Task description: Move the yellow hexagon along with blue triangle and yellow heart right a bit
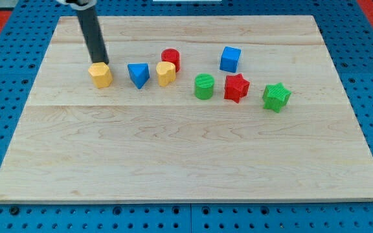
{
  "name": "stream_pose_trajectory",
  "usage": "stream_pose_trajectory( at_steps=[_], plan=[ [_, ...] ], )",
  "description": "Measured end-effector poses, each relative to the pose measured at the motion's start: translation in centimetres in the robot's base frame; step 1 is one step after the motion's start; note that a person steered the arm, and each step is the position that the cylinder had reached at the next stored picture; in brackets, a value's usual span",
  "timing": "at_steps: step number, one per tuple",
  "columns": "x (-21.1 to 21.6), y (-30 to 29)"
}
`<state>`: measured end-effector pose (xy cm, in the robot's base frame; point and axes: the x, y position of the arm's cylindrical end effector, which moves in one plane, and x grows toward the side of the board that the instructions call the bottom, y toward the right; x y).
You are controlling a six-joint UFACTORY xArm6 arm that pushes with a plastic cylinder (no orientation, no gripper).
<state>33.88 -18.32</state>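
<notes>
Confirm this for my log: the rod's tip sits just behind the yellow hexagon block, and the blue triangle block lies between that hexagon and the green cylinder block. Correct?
Not quite. In the camera view my tip does sit just behind the yellow hexagon block, but the blue triangle block lies between that hexagon and the yellow heart block, not the green cylinder block, which stands farther toward the view's right.

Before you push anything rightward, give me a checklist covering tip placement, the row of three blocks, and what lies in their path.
1. My tip sits at the upper edge of the yellow hexagon block, not on its left side: not ok for a rightward push.
2. Yellow hexagon, blue triangle block and yellow heart block lie in one row: ok.
3. Gaps separate the three: ok, they would close up in turn.
4. Red cylinder block close behind the heart; whether they touch: cannot tell.
5. Green cylinder block right of the heart, slightly lower: ok for a short push.
6. Wooden board has room rightward: ok.
</notes>
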Motion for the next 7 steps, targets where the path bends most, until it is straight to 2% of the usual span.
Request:
stream_pose_trajectory(
  at_steps=[2,3,6,7],
  plan=[
    [1.4,-3.7],
    [3.6,-2.2],
    [3.9,8.0],
    [3.9,6.6]
  ],
)
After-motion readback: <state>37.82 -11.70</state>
